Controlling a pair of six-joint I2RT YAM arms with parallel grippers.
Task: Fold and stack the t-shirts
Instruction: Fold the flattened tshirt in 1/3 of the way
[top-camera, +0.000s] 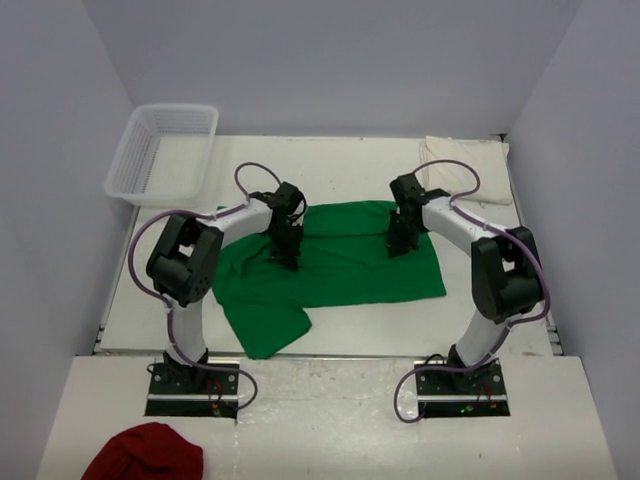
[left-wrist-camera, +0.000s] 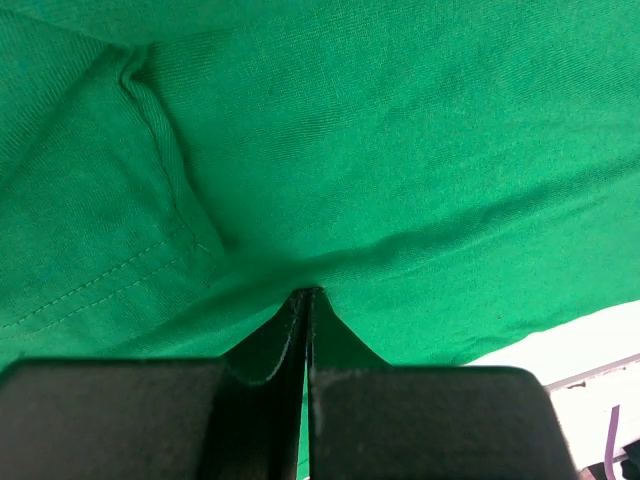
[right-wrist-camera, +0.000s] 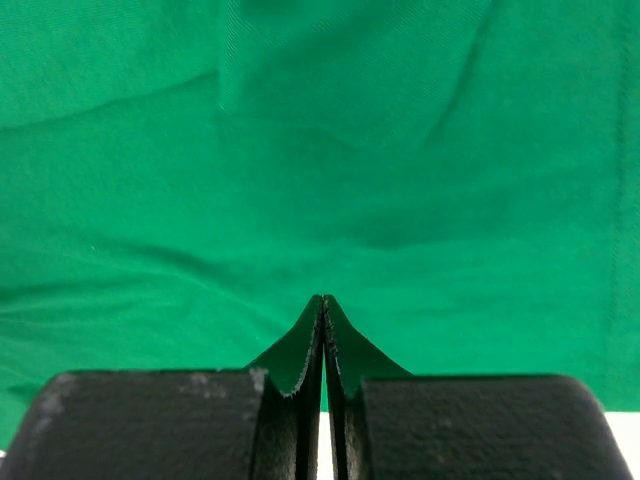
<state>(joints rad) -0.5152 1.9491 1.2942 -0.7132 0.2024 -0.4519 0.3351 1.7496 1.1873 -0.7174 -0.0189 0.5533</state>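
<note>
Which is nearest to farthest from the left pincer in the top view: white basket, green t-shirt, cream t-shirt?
1. green t-shirt: right under the left pincer, which is shut on its fabric.
2. white basket: far-left corner, up and left of the pincer.
3. cream t-shirt: far-right corner, on the opposite side.

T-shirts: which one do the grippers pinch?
The green t-shirt, spread out centrally: left gripper and right gripper are shut on it. The cream-white t-shirt lies untouched at the far right.
</note>
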